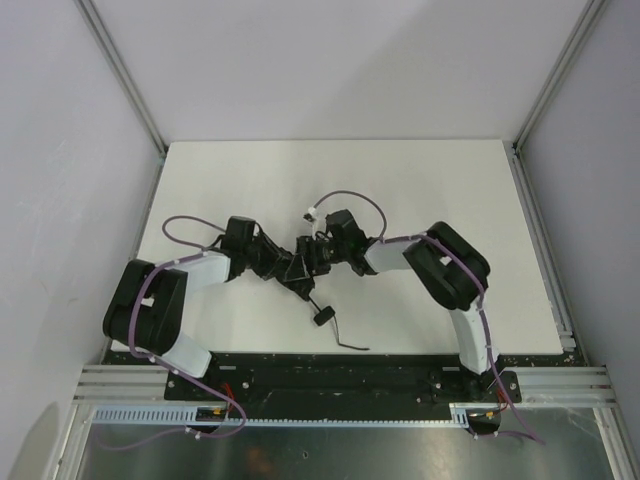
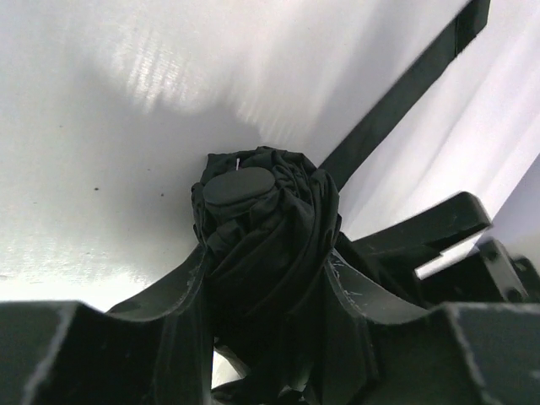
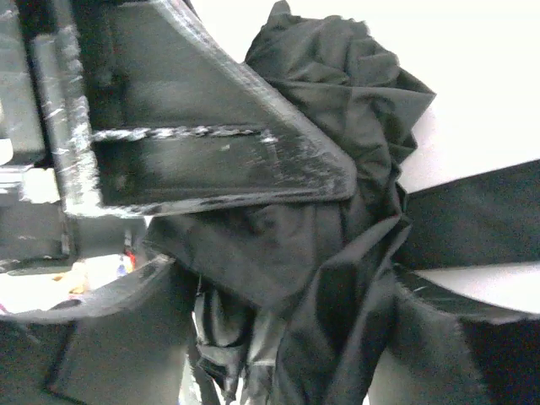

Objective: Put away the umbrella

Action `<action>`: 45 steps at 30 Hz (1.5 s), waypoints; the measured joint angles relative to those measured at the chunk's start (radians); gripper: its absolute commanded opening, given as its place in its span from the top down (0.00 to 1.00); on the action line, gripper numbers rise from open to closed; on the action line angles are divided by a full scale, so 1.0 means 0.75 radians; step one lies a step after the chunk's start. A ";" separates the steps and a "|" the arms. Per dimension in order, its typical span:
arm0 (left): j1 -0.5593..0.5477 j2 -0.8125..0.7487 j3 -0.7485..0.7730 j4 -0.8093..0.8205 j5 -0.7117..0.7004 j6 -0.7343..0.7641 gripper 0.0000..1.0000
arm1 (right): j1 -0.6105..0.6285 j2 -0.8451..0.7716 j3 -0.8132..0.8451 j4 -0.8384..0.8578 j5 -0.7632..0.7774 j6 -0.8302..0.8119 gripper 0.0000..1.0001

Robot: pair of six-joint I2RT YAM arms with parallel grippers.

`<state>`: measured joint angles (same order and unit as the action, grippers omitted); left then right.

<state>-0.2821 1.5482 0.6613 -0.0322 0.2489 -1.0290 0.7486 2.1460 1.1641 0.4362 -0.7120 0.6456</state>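
Note:
The black umbrella (image 1: 300, 264) lies folded at the middle of the white table (image 1: 430, 190). Its thin shaft runs toward me to the small handle (image 1: 322, 318) and the wrist strap (image 1: 350, 345). Both grippers meet on the bunched canopy. In the left wrist view the canopy (image 2: 270, 228) with its round cap (image 2: 240, 187) fills the gap of my left gripper (image 2: 266, 278), and both fingers press the fabric. In the right wrist view my right gripper (image 3: 287, 287) stands around crumpled canopy fabric (image 3: 337, 101), with a light sliver beside its left finger (image 3: 101, 337). The left gripper's finger (image 3: 211, 143) crosses above.
Grey walls and aluminium rails (image 1: 540, 220) close in the table on the left, right and back. A purple cable (image 1: 350, 196) loops above the right wrist, and a small white connector (image 1: 312, 212) sits just behind the grippers. A black band (image 2: 405, 84) runs out from the canopy.

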 measured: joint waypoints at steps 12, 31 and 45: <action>-0.006 0.024 0.019 -0.016 0.036 -0.003 1.00 | 0.265 -0.315 -0.003 -0.463 0.738 -0.598 0.04; -0.009 0.015 0.051 -0.081 -0.036 0.022 0.63 | 0.379 -0.131 0.156 -0.528 1.200 -0.711 1.00; -0.004 -0.082 0.042 -0.098 -0.164 0.192 0.04 | 0.044 0.022 0.054 0.034 0.234 -0.369 1.00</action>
<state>-0.2848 1.4864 0.6930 -0.1059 0.1261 -0.8848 0.7815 2.1628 1.2045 0.4618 -0.5362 0.3687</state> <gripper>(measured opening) 0.986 0.457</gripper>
